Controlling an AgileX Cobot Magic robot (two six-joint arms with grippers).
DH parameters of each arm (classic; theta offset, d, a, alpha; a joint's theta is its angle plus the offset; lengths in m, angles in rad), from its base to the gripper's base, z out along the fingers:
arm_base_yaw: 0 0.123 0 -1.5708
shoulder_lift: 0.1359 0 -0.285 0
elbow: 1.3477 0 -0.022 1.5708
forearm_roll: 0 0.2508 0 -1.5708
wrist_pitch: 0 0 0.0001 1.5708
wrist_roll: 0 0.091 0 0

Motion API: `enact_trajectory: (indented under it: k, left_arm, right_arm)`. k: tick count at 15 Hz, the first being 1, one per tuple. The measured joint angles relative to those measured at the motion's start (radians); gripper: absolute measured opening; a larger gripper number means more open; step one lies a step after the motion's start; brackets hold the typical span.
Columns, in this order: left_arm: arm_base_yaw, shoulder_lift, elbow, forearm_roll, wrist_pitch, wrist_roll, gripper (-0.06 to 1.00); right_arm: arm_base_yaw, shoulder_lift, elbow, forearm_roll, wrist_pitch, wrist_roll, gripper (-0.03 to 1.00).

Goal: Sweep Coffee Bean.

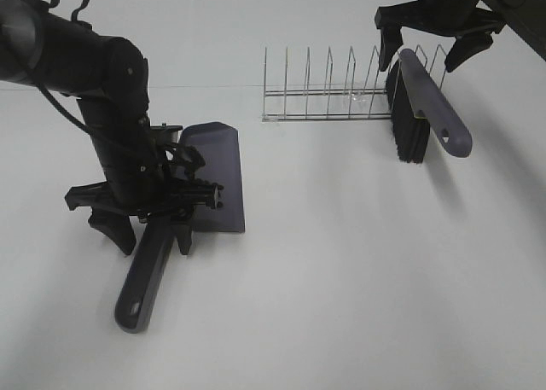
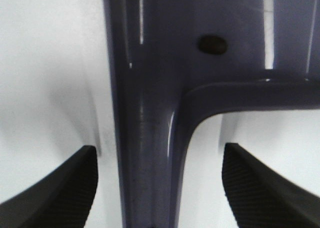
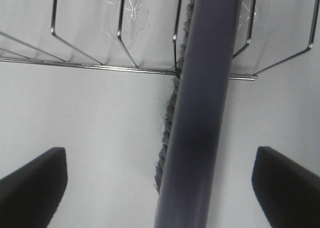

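From the high camera, a grey dustpan [image 1: 213, 178] lies flat on the white table [image 1: 358, 270], well apart from the wire rack [image 1: 333, 87], where a black-bristled brush [image 1: 418, 108] leans. The left gripper [image 1: 149, 236] straddles the dustpan's handle, jaws spread. The right gripper [image 1: 429, 53] hangs open above the brush. Coffee beans can be made out on the dustpan.

The left wrist camera shows dark fingers [image 2: 60, 188] standing clear on either side of the dustpan handle [image 2: 150, 153], gripping nothing.

The right wrist camera shows widely parted fingers [image 3: 30, 185] flanking the brush handle [image 3: 200, 113] beside the rack [image 3: 120, 48], untouched.
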Motion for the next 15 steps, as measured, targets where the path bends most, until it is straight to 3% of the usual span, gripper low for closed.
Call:
enact_trajectory:
  k: [2,5,8,10,15]
  left_arm:
    - [0.000,-0.001,-0.070,0.006,0.064,0.002,0.64]
    - [0.000,-0.071,-0.149,0.100,0.153,0.006,0.64]
    - [0.000,-0.221,-0.180,0.240,0.226,0.001,0.60]
    - [0.000,-0.302,-0.181,0.273,0.237,-0.004,0.59]
    - [0.000,-0.683,-0.066,0.280,0.243,-0.013,0.58]
  right_arm:
    - [0.000,-0.035,0.000,0.002,0.002,-0.001,0.86]
    - [0.000,-0.113,0.003,0.002,0.002,-0.011,0.86]
    - [0.000,-0.241,0.114,0.002,0.000,-0.038,0.86]
    - [0.000,-0.323,0.210,0.002,0.000,-0.045,0.86]
    - [0.000,-0.729,0.763,0.002,0.000,-0.061,0.86]
